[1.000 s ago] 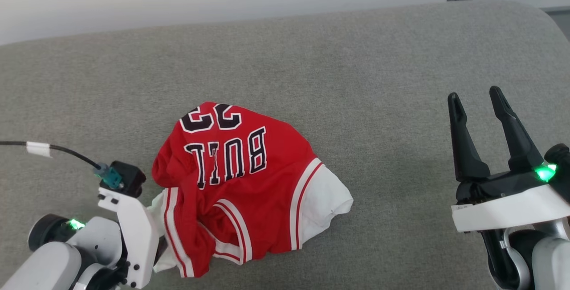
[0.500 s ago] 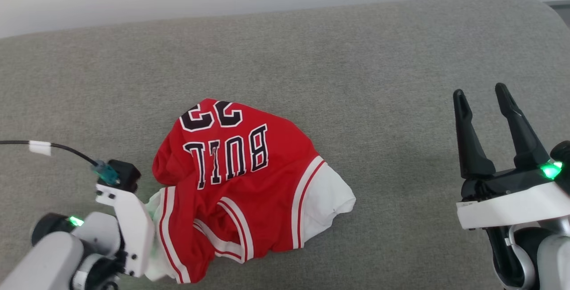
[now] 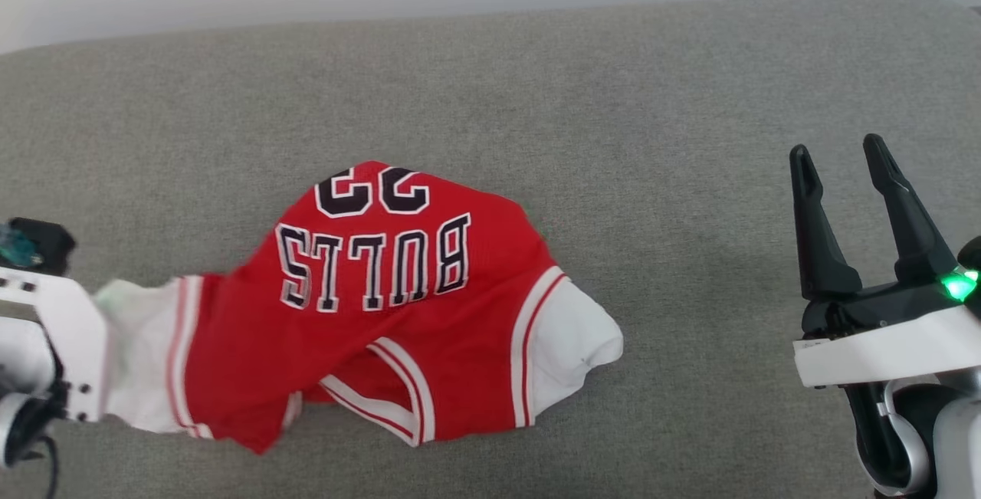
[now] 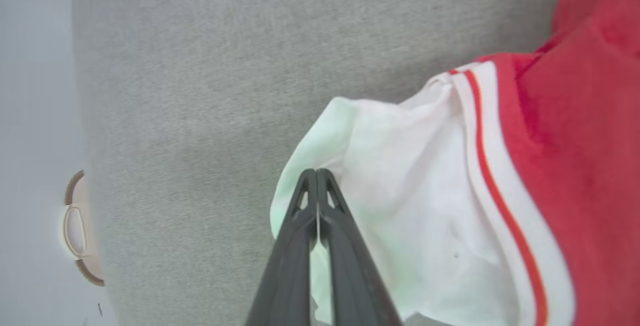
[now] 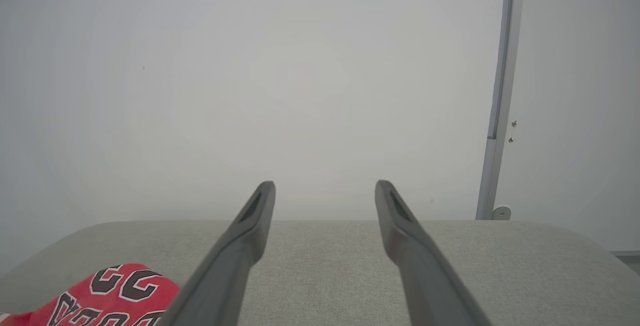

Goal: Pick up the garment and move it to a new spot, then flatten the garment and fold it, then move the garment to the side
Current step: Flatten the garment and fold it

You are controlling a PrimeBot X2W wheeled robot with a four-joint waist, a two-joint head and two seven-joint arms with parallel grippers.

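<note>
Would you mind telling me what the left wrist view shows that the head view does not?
Left wrist view: the left gripper, shut on the white lining of the garment, and a beige object beyond the edge of the cushion. Head view: the BULLS lettering, the number 22, and the right gripper, open and apart from the cloth. Both: the garment's red fabric, striped trim and the grey cushion.

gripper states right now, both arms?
Left gripper: shut on the white lining edge of the garment.
Right gripper: open, holding nothing.
</note>
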